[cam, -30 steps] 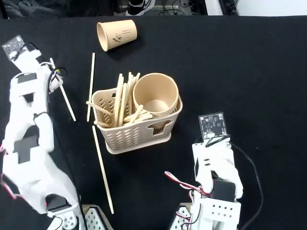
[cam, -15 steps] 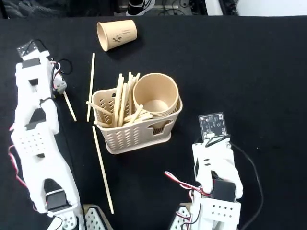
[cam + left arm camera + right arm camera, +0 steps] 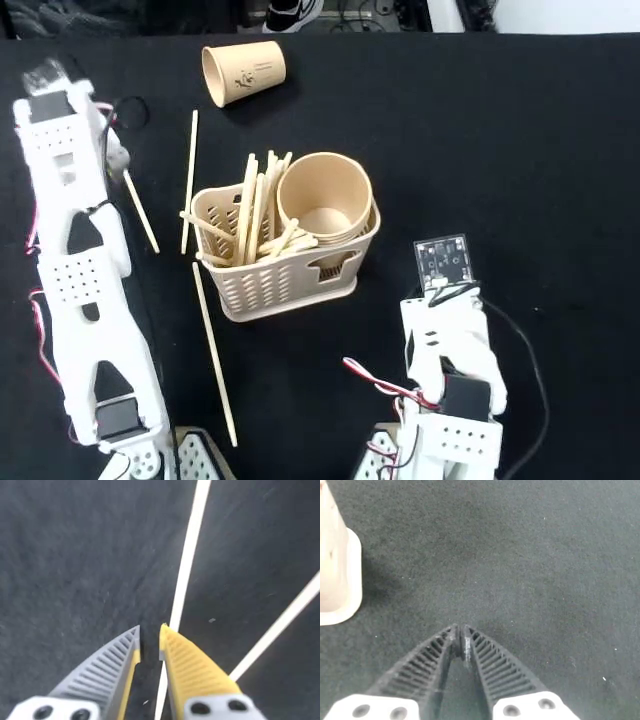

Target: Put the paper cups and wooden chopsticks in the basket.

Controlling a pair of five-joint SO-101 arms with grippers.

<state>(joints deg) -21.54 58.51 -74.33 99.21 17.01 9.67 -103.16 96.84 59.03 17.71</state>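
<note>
Three wooden chopsticks [image 3: 190, 180] loose on the desk [image 3: 520, 150] left of the basket [image 3: 290, 290], one paper cup [image 3: 243, 72] on its side at upper left of the high view. Left hand [image 3: 150, 630] just over the nearest chopstick [image 3: 187, 565], barely ajar, holding nothing; right hand [image 3: 459, 632] closed and empty at lower right. Probably light, stiff, slick, prone to roll or pivot: best pinched near mid-length, squarely across, after opening wider. Gentler squeeze for the paper cup, thin and crushable

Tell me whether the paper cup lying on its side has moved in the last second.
No. The paper cup lies where it was, on its side, with the same gap to the basket.
</note>
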